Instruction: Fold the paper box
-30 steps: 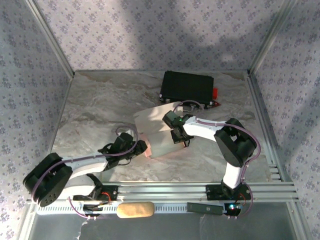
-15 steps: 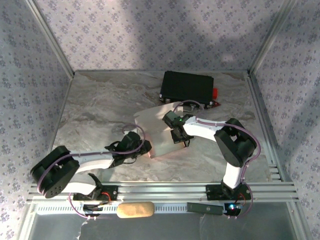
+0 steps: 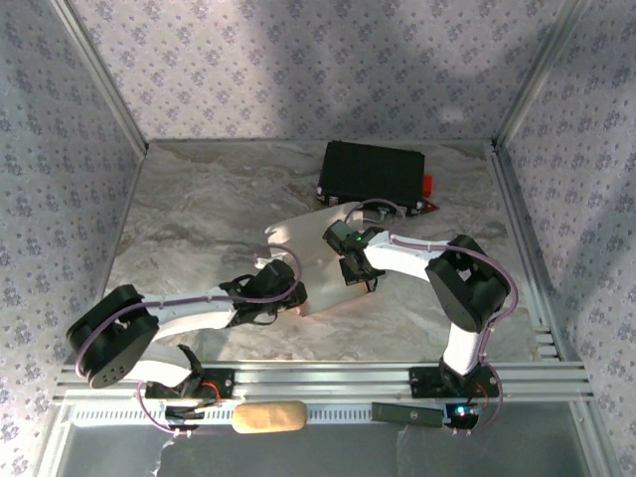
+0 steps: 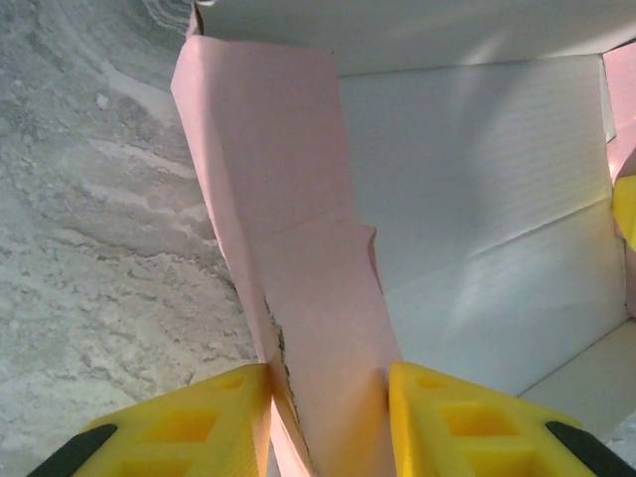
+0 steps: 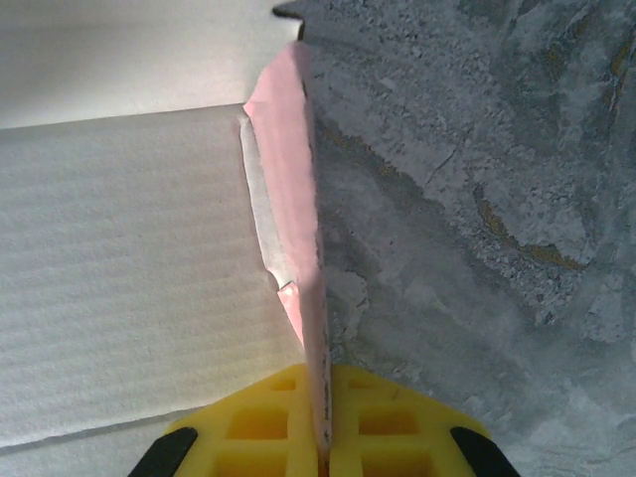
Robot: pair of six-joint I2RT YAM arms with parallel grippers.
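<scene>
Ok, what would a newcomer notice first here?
The thin pink card box with a whitish inside, half folded, centre of the marbled table. The right arm has its jaws shut on a pink wall; the left arm flanks another flap with its jaws. A black rectangular hard case sits behind.

In the top view we see soft, even light that falls from above: broad grey shadows lie on the back wall (image 3: pixel 328 70) and only weak ones on the table (image 3: pixel 199 199), the picture is a little grainy, and the corner posts (image 3: pixel 99 75) lean outward toward the edges. In the left wrist view the pale face of the paper box (image 4: pixel 477 199) is bright with a soft gleam near its top, while the yellow fingers (image 4: pixel 199 427) at the bottom edge are out of focus. In the right wrist view the table grain is sharp, the card at the upper left is brighter, and its pink edge blurs close to the lens.
</scene>
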